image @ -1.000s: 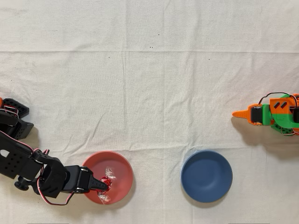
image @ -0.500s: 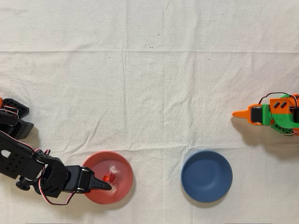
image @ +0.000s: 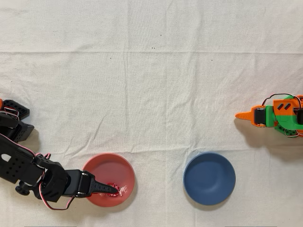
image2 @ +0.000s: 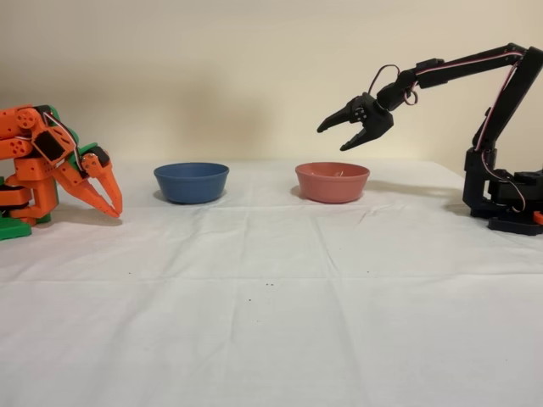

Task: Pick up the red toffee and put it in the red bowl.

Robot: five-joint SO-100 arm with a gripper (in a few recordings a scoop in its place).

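In the fixed view the black arm's pincer [image2: 341,134] hangs in the air above the red bowl [image2: 333,182], right of centre, its jaws spread apart with nothing between them. In the overhead view the pincer [image: 112,190] reaches in from the lower left, its tip over the bowl's [image: 105,166] lower half. The toffee [image: 118,190] lies inside the bowl, a small red blur with pale wrapper ends just beyond the tip, at the lower right of the bowl floor. A blue bowl [image: 209,178] sits well apart at the lower right of the overhead view on the cloth-covered bench [image: 151,94]. The idle orange arm [image: 277,116] stands at the right edge.
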